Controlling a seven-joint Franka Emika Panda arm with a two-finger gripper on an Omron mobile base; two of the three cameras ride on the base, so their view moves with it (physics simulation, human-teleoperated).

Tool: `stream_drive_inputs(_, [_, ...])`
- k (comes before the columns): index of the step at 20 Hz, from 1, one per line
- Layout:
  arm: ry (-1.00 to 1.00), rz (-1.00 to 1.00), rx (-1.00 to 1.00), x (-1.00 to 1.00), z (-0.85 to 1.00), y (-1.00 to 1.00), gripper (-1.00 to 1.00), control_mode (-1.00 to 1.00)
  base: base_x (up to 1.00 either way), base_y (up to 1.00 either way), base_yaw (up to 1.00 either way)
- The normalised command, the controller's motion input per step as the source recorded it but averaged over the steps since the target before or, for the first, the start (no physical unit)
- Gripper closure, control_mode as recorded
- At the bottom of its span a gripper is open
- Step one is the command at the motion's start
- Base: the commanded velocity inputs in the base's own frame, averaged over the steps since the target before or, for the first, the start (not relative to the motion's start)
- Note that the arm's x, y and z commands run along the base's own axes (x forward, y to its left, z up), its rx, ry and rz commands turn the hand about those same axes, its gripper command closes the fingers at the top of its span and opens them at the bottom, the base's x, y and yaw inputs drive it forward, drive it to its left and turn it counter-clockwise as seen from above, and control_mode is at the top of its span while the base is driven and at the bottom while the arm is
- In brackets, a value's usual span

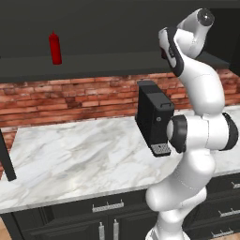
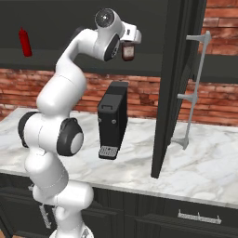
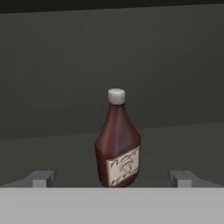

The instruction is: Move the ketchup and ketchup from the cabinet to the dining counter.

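A dark maroon ketchup bottle with a white cap and a pale label stands upright on the cabinet shelf. It is straight ahead of my gripper, which is open, its fingertips wide apart on either side of the bottle's base and not touching it. From the right base view the same bottle sits just in front of my raised hand. A bright red ketchup bottle stands farther left on the same shelf. The dining counter is out of view.
A black coffee machine stands on the marble worktop below the shelf, close to my arm. The cabinet's open door with its silver bar handle juts out on the right. Another door edge leans at the far left.
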Motion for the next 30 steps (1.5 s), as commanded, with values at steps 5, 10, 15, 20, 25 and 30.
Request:
stream_drive_inputs(5, [0.00,0.00,0.00,0.23,-0.03,-0.02,-1.00,-1.00,0.00,0.00,0.00])
stream_drive_inputs(10, [0.00,0.00,0.00,0.22,-0.06,-0.05,-1.00,-1.00,0.00,0.00,0.00])
stream_drive_inputs(15, [0.00,0.00,0.00,0.21,-0.07,-0.08,-1.00,-1.00,0.00,0.00,0.00])
stream_drive_inputs(20, [0.01,0.00,0.00,0.18,-0.04,-0.12,-1.00,-1.00,0.00,0.00,0.00])
stream_drive_inputs(25, [0.03,0.00,0.00,0.21,-0.04,-0.10,-1.00,-1.00,0.00,0.00,0.00])
stream_drive_inputs(30, [0.01,0.00,0.00,0.24,-0.03,-0.01,-1.00,-1.00,0.00,0.00,0.00])
